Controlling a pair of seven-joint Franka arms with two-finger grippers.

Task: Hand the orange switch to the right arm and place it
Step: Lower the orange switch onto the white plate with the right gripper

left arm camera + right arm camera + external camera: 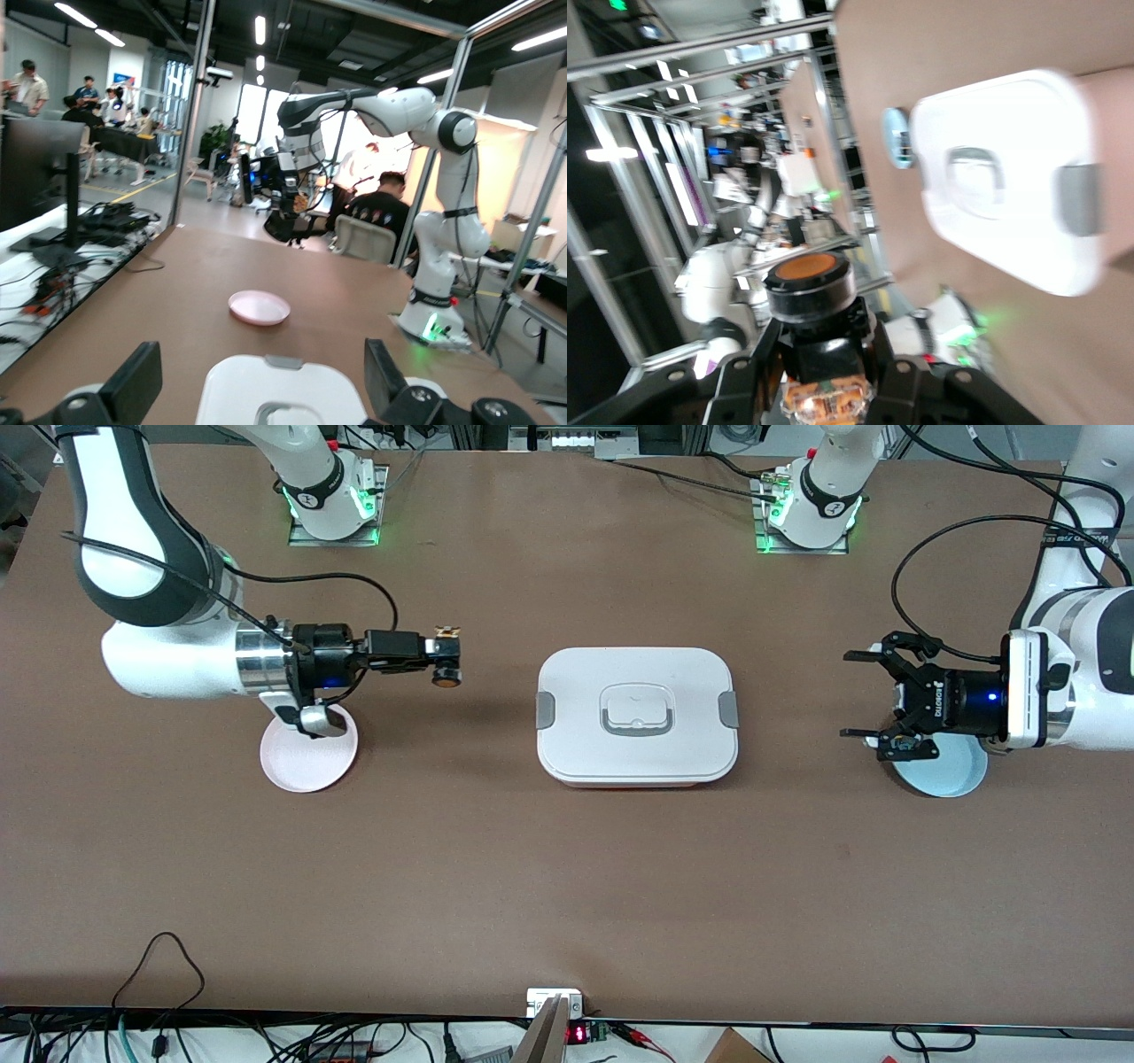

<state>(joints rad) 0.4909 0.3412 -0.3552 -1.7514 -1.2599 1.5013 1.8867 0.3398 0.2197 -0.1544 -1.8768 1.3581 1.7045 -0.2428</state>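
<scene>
Holding: the right arm's slim black two-finger gripper (446, 657) is clamped on the tiny black switch with an orange cap (446, 677), carried sideways in the air over bare tabletop.
Destination: a round pink plate (309, 755) lies under that arm's wrist, toward the right arm's end of the tabletop; judged the likely drop spot.
Handover: appears complete, since the switch sits in the right arm's grip alone.
Left gripper (864, 695): black linkage claw spread wide, holding nothing, over a pale blue plate (948, 776) at the left arm's end; moving.
Centre: white lidded rectangular plastic box with grey clips (636, 716), untouched.
</scene>
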